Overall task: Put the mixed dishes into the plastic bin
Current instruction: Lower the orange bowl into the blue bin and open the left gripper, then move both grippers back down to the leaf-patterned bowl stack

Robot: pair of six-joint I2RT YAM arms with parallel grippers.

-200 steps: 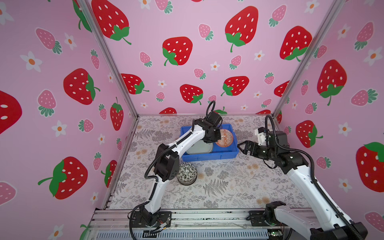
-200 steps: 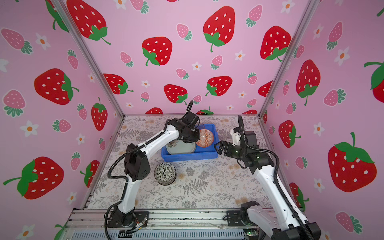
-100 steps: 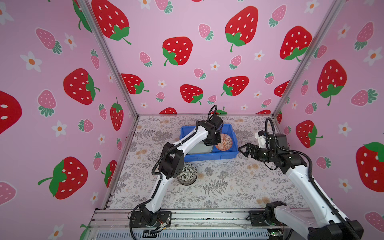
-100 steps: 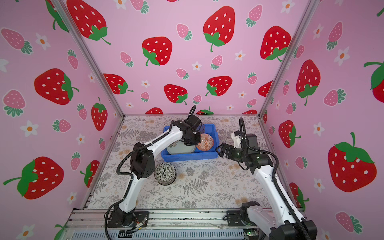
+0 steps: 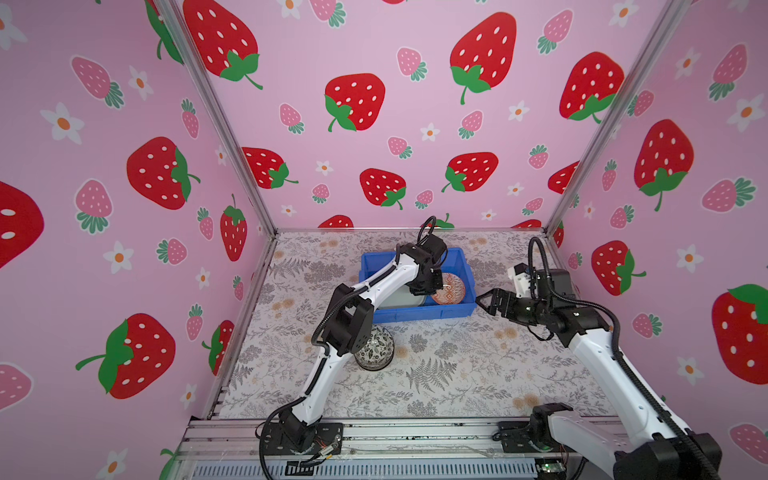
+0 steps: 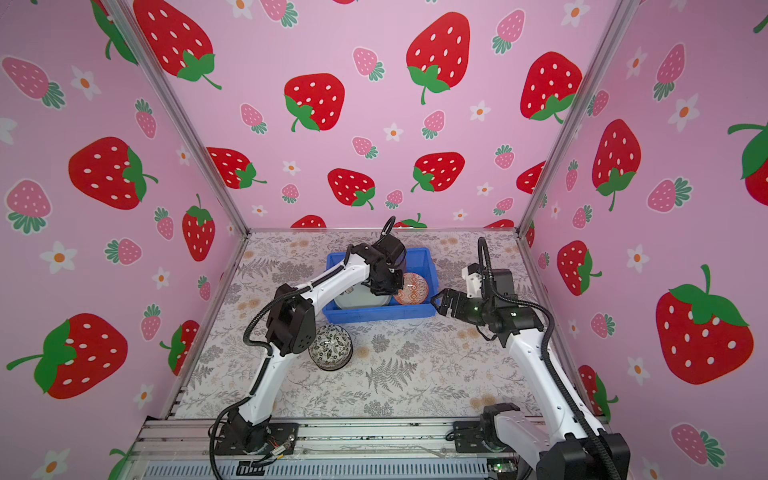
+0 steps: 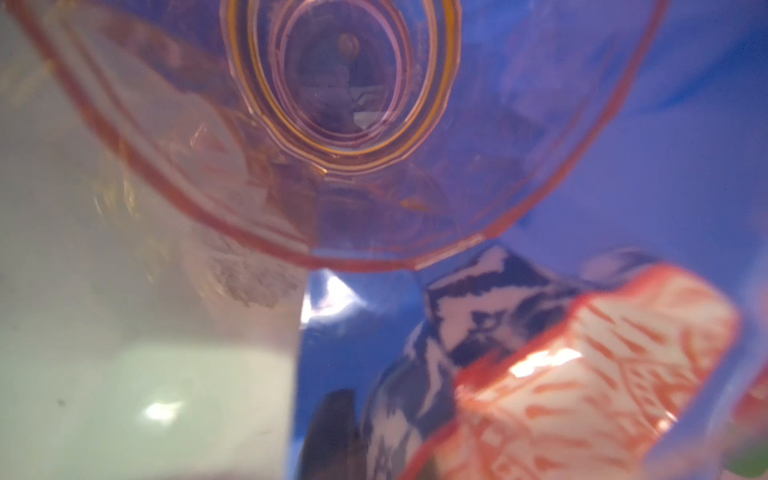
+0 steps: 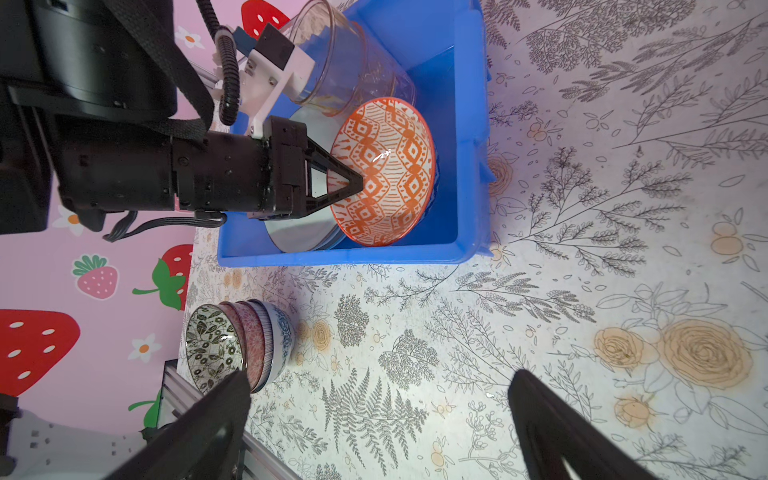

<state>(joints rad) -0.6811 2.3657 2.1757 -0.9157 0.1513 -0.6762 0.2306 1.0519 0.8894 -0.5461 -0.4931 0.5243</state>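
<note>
In both top views the blue bin (image 5: 415,314) (image 6: 374,314) sits at 12 o'clock on the floral tablecloth (image 5: 457,374). The left arm reaches in from 7 o'clock. The left gripper (image 5: 433,286) ends over the bin's 3 o'clock half, at the edge of the orange bowl (image 5: 451,289); how its jaws stand cannot be made out here. A pale green plate (image 5: 395,298) fills the 9 o'clock half, mostly under the arm. At 7 o'clock from the bin the black-floral bowl (image 5: 376,353) stands on the cloth, partly behind the left elbow. The right gripper (image 5: 484,302) hovers just off the bin's 4 o'clock corner, spread wide and empty.

The left wrist view, close and blurred, adds a clear tumbler (image 7: 345,124), which the left wrist hides in the top views. It is pink-tinted, its mouth faces the lens, and it lies over the plate and the bin floor. Beside it is the orange bowl, with what looks like a blue-and-white outer wall.

The right wrist view settles the left gripper (image 8: 358,183): its jaws are pressed together to a point with the orange bowl's wall most likely between them. The tip is at the orange bowl's inside. That bowl is tilted beside stacked plates. The black-floral bowl tops a nested stack, with a pink-patterned bowl (image 8: 254,332) and a blue-white bowl (image 8: 280,332) under it. The right gripper's fingers (image 8: 208,424) frame bare cloth.
</note>
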